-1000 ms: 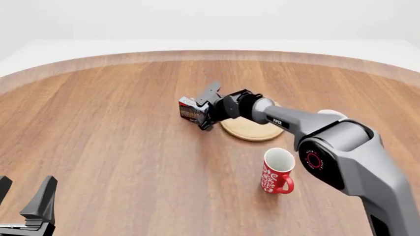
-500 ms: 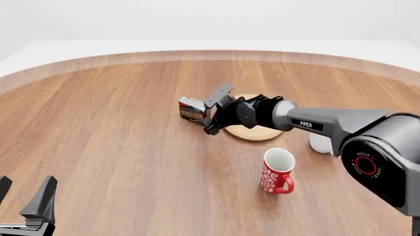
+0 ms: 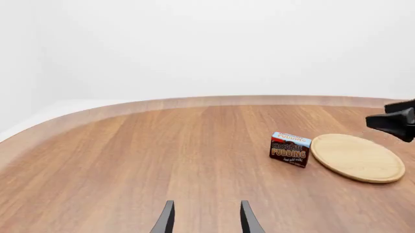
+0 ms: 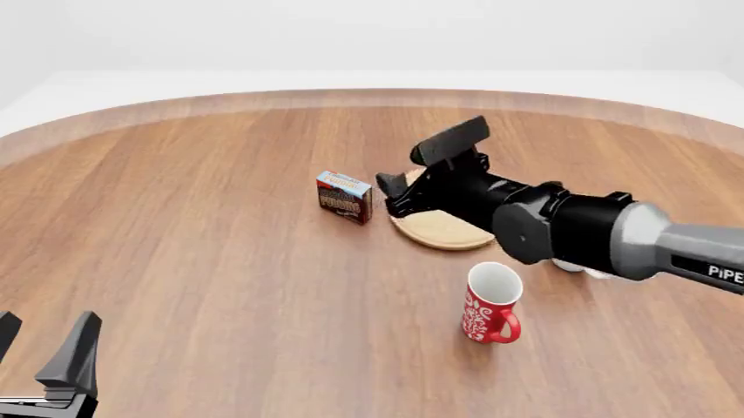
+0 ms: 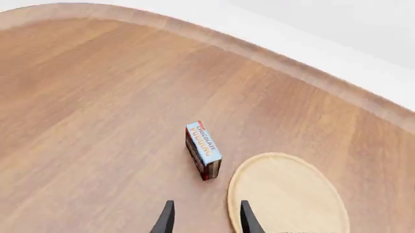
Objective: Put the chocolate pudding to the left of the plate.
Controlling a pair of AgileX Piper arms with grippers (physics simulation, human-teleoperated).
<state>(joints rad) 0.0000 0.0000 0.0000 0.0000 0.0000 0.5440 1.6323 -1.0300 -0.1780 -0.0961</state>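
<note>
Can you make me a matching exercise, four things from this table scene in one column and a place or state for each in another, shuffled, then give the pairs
Things
1. chocolate pudding
2. plate
3. red mug
4. left gripper

Places or states
A. open, low at the near left, holding nothing
B. nearest of the table's things, handle toward the near right
C. partly hidden under the right gripper
D. standing just left of the wooden disc

Pairs: 1-D, 2-C, 3-B, 4-A

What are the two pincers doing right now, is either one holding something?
Left pincer: open, holding nothing, low over the table.
Right pincer: open, holding nothing; the chocolate pudding stands free beside the plate.
</note>
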